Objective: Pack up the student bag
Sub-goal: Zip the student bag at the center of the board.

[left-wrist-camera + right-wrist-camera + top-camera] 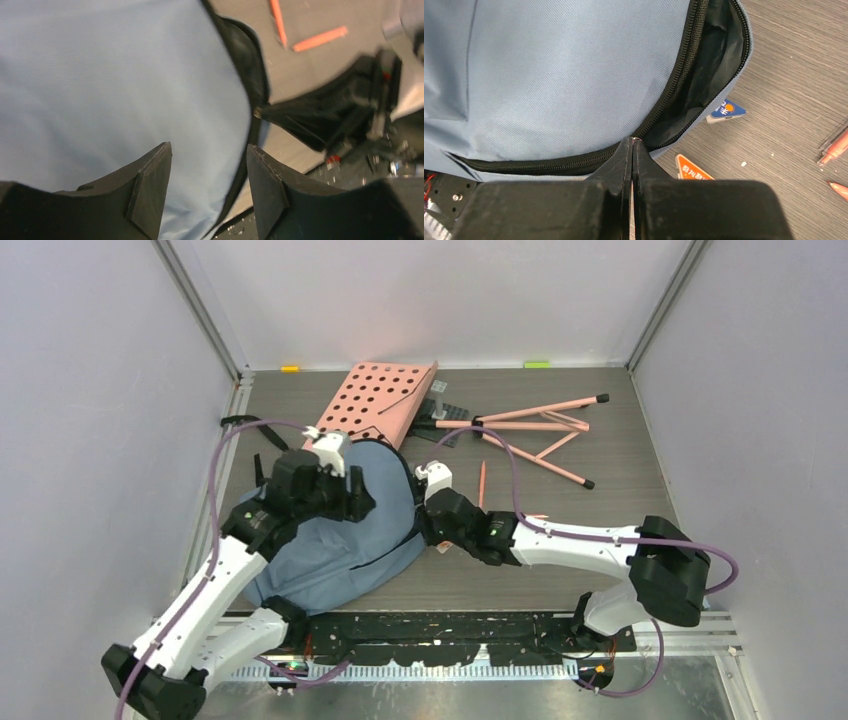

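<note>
Blue-grey bag (549, 75) open; R pincer (632, 141) prob. pinching zip (677, 84).

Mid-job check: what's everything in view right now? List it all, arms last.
bag: one, blue-grey with black zip, near left, zip partly open
board: one, pink, perforated, far centre, tilted just behind the bag
stand: one, pink rods with black tips, far right, lying down
pens: at least two, orange, right of the bag
blue tag: one, triangular, beside the bag's opening
orange tag: one, triangular, nearer than the blue one
left hand: one, black fingers, open above the bag
right hand: one, black fingers, shut, tips at the bag's zip edge
</note>
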Robot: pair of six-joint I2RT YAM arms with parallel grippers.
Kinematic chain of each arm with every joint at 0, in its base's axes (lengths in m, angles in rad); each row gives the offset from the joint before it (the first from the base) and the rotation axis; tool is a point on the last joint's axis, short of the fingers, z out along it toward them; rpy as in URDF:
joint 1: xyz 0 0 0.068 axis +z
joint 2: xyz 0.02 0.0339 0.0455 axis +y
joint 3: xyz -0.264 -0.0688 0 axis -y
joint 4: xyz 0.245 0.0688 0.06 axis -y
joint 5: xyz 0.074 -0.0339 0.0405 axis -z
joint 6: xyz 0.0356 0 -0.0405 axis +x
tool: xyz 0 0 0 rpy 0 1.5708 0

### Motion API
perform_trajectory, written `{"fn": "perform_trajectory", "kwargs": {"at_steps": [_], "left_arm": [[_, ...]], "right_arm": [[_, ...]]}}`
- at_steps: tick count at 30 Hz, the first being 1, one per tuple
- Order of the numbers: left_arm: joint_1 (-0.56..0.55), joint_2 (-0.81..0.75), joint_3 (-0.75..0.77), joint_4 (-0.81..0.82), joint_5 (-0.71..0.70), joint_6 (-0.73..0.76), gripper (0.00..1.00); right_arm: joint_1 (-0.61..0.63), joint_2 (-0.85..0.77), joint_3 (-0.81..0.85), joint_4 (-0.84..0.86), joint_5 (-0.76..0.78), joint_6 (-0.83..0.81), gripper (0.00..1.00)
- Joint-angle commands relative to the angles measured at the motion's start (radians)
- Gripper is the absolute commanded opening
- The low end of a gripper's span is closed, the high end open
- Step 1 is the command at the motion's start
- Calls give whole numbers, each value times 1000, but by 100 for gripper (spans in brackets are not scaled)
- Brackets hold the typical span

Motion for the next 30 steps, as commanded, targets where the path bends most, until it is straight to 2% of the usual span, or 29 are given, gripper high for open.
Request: {"fn": "perform_trajectory", "kwargs": {"at_steps": [1, 4, 6, 12, 18, 26, 27, 28, 30], "left_arm": [[-185, 26, -66, 204, 38, 42, 59], [-291, 54, -123, 275, 1, 36, 51], [-323, 63, -158, 323, -27, 35, 51], [-387, 71, -255, 436, -46, 43, 55], [-468, 56, -324, 492, -149, 64, 59], [-503, 82, -386, 583, -203, 44, 61], [-504, 89, -387, 587, -207, 43, 59], [-506, 98, -387, 590, -215, 41, 51], [-508, 110, -390, 589, -227, 34, 31]], "right_arm": [[-14, -64, -27, 81, -47, 34, 1], [-27, -92, -47, 90, -65, 48, 1], [-37, -106, -63, 100, -77, 57, 1], [-56, -129, -92, 114, -94, 79, 1], [-68, -130, -99, 121, -104, 89, 1], [-72, -122, -101, 122, -105, 84, 0], [-72, -120, -104, 124, -107, 84, 1], [-72, -120, -104, 126, -107, 84, 1], [-72, -116, -107, 123, -99, 84, 1]]}}
